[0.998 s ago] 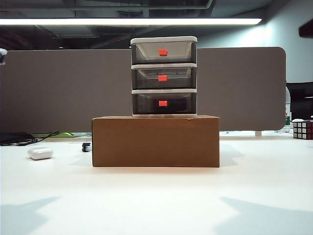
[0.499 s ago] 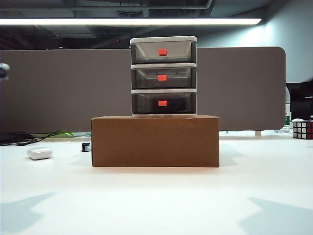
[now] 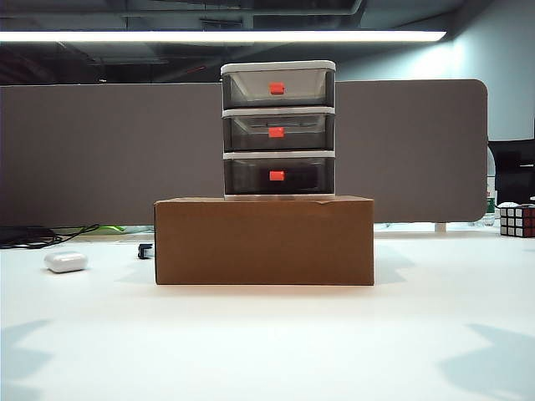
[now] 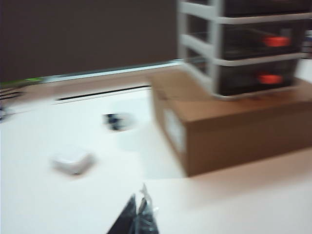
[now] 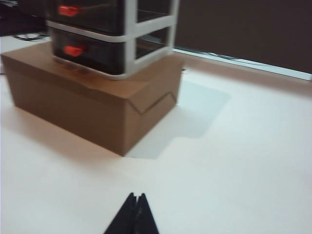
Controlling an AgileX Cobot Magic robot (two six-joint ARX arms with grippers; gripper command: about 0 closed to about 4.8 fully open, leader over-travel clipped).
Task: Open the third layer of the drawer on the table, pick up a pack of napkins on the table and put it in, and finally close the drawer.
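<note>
The drawer (image 3: 278, 129) stands upright on a brown cardboard box (image 3: 264, 241) at the middle of the white surface (image 3: 267, 342), with all three fronts flush. The third layer (image 3: 278, 175), the lowest, sits pushed in, just above the box top. Wide bare surface lies in front of the box and to both sides; a grey partition (image 3: 100, 150) closes off the back edge.

Neither arm shows in the exterior view. The left tool (image 4: 139, 219) hangs above the surface on the left of the box, its dark fingers pressed together and gripping nothing. The right tool (image 5: 134, 217) hovers over bare surface off the box's right corner, likewise clenched with nothing held.

A small white rounded case (image 3: 66, 261) lies well left of the box, and a small dark object (image 3: 147, 250), too small to identify, lies near the box's left edge. A puzzle cube (image 3: 518, 220) is cut off at the far right. The pack of napkins appears in no view. The left wrist view is blurred.
</note>
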